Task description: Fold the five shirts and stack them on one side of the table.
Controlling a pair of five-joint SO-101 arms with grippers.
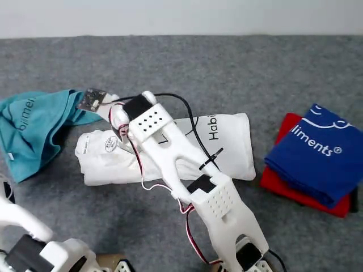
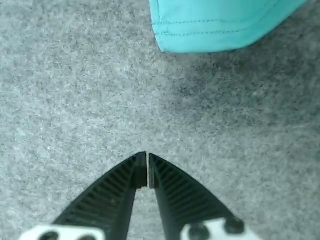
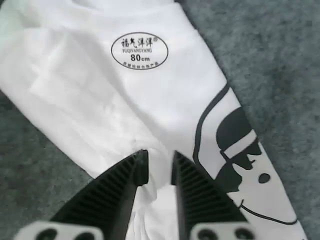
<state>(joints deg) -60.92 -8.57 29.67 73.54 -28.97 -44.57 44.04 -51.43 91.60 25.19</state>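
Note:
A white shirt [image 1: 170, 150] with black print lies partly folded mid-table. My right gripper [image 1: 120, 129] comes down on its left end, beside the round size label [image 3: 139, 50]. Its jaws stand nearly together in the right wrist view, with a ridge of the white shirt [image 3: 100, 100] not yet pinched between them at the right gripper [image 3: 160, 161]. A teal shirt [image 1: 34, 124] lies crumpled at the far left. My left gripper [image 2: 148, 164] is shut on nothing over bare grey felt, a short way from the teal shirt's hem [image 2: 220, 22]. A folded blue shirt [image 1: 315, 153] rests on a folded red shirt [image 1: 283, 181] at the right.
Grey felt [image 1: 227, 73] covers the whole table. The right arm's white links [image 1: 187, 164] and cables cross over the white shirt. The left arm's base [image 1: 34, 243] sits at the near left corner. A dark edge [image 1: 355, 199] peeks from under the red shirt.

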